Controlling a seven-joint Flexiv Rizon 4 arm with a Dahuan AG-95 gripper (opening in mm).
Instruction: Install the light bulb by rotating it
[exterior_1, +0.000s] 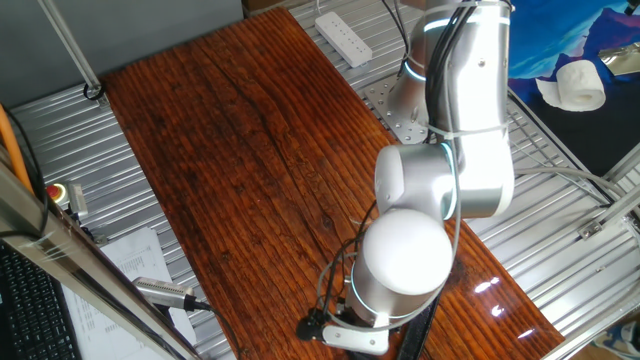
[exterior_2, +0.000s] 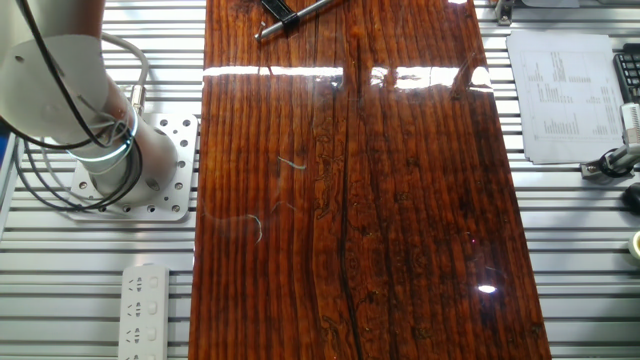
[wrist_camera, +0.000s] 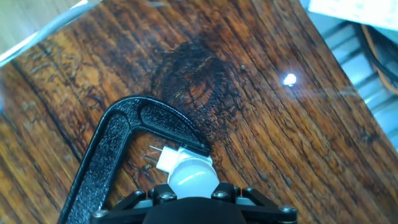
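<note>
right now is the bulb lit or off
Off, as far as shows: in the hand view the light bulb is plain dull white with no glow, sitting by the black clamp.

Wooden table (exterior_2: 400, 200) bearing black clamp (wrist_camera: 118, 149)

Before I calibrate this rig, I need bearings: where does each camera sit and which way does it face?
One fixed view: high, across the table from the arm's base, looking down the table.
The other fixed view: overhead, straight down at the table; arm base at left.
Hand view: on the wrist, facing down at bulb and clamp; claw barely shows.
Both fixed views share the power strip.
</note>
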